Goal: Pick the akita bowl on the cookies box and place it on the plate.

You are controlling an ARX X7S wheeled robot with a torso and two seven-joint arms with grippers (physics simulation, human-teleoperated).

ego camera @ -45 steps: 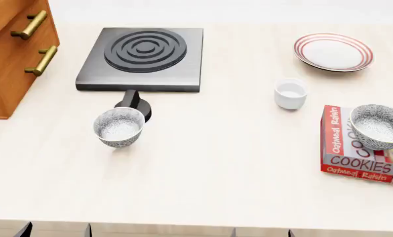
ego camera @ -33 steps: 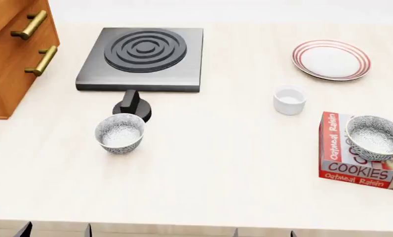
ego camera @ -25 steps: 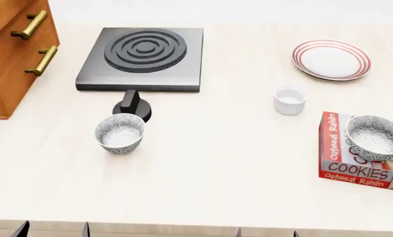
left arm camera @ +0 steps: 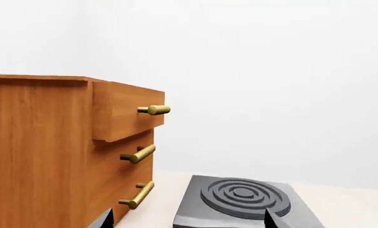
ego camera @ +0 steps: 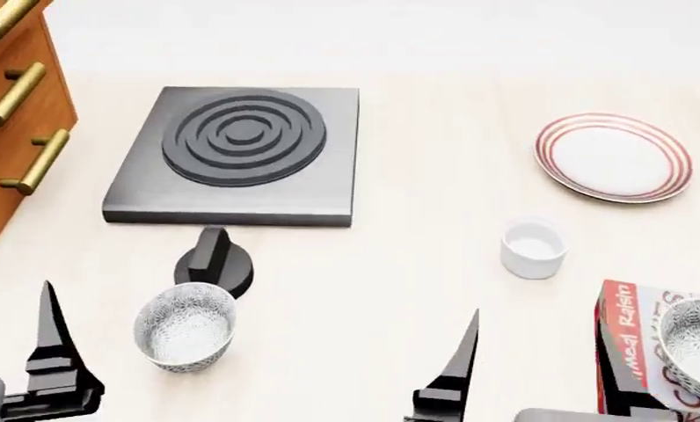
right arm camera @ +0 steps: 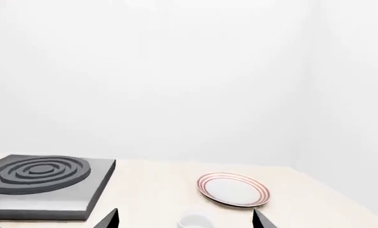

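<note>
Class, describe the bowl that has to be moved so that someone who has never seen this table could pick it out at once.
Start from the black stove plate and cross the table to the red-ringed plate. Nearer the robot lies the red-and-white cookies box, with the akita bowl on top. Its speckled twin bowl stands on the bare table by the black knob; the white cup is plain.

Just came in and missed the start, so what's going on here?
Nothing is being held yet. The left gripper and right gripper are open low over the pale counter. The speckled grey akita bowl sits on the red-and-white cookies box, apart from the red-ringed white plate. Its twin bowl stands near the black hotplate.
</note>
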